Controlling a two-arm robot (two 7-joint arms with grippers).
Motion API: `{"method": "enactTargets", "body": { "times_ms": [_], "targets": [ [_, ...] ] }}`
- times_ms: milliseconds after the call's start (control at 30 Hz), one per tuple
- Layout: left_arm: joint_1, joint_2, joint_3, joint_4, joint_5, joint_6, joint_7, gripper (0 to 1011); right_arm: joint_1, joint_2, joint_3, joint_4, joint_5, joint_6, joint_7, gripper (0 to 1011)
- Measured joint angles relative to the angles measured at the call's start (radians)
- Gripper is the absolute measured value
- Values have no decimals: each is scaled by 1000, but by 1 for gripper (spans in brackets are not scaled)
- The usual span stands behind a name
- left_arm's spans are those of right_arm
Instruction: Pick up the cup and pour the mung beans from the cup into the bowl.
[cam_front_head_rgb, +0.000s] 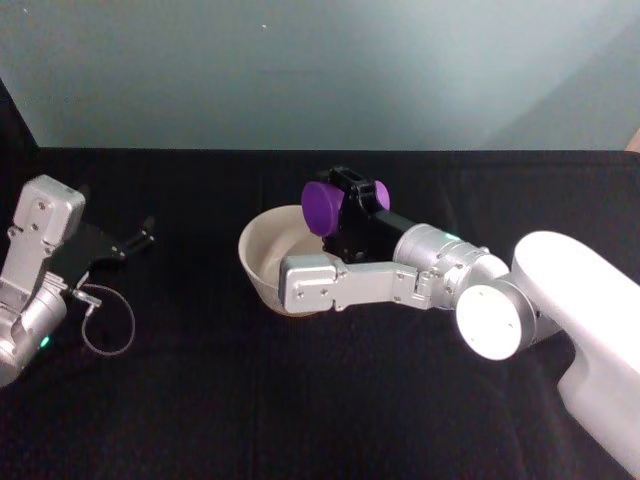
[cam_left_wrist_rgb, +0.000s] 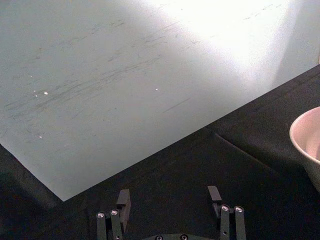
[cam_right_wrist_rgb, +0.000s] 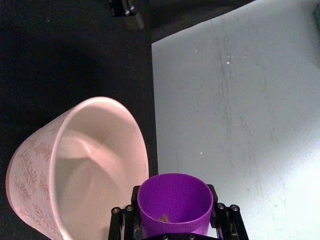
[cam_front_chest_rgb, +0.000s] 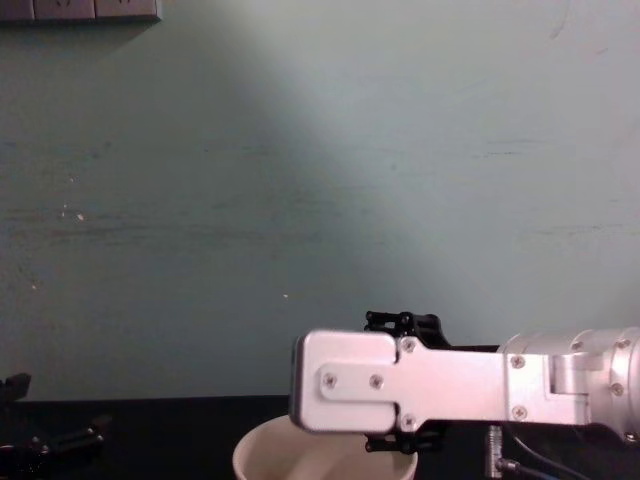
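Right pincer (cam_front_head_rgb: 352, 192) grips 1 cup (cam_front_head_rgb: 322, 206) over 1 bowl (cam_front_head_rgb: 265, 250).

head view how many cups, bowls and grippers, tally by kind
cup: 1
bowl: 1
grippers: 2 (left gripper, right gripper)
total: 4
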Motion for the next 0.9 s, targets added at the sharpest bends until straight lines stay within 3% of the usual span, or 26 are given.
{"method": "enactTargets", "body": {
  "times_ms": [200,633,900],
  "targets": [
    [0,0,0,0,0,0,0,1000,18,2,-30,5,-64,7,-3,754],
    [0,0,0,0,0,0,0,1000,41,2,-71,13,-157,25,-11,754],
    [0,0,0,0,0,0,0,1000,48,4,-86,15,-190,25,-14,754]
  ]
}}
